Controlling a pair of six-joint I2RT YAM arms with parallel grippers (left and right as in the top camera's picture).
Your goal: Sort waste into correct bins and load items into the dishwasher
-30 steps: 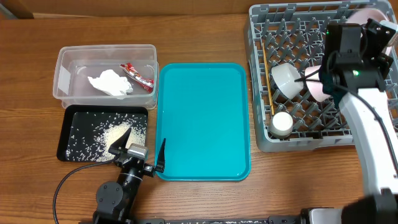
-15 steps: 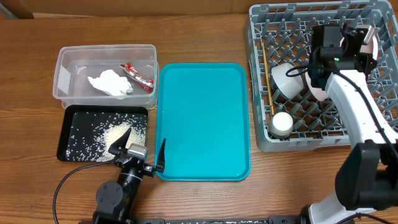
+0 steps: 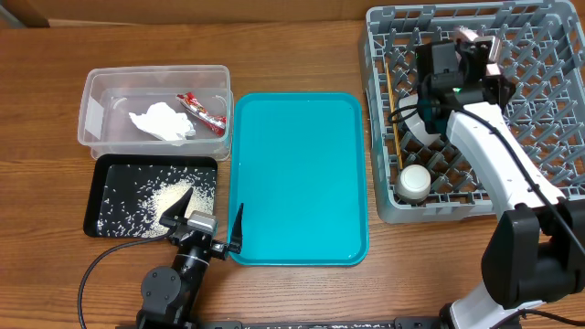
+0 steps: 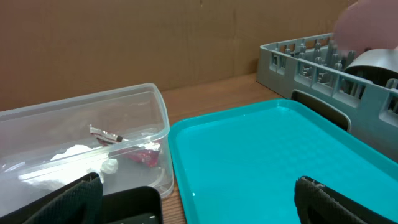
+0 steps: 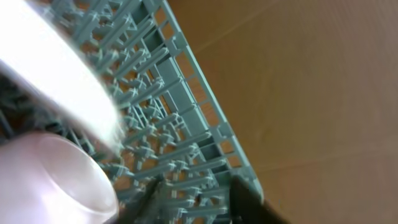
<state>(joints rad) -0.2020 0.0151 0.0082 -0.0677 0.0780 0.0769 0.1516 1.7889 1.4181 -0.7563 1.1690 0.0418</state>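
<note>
The grey dish rack (image 3: 539,196) stands at the right. In it are a whitish bowl (image 3: 413,123), a small white cup (image 3: 413,181) and the chopsticks (image 3: 388,96) along its left side. My right gripper (image 3: 468,41) hangs over the rack's right part, open and empty (image 5: 199,196). Its wrist view shows a pink bowl (image 5: 50,180) and a blurred white shape (image 5: 56,74) close by. The clear tub (image 3: 91,110) holds the red wrapper (image 3: 203,111) and the tissue (image 3: 163,122). The black tray (image 3: 102,224) holds rice (image 3: 169,194). My left gripper (image 3: 208,217) rests open and empty (image 4: 199,199).
The large teal serving tray (image 3: 297,178) lies between the bins and the rack; it also fills part of the left wrist view (image 4: 267,155). A brown cardboard wall runs along the back of the table.
My right arm has swung left across the rack, from its right edge toward its middle. The left arm has not moved.
</note>
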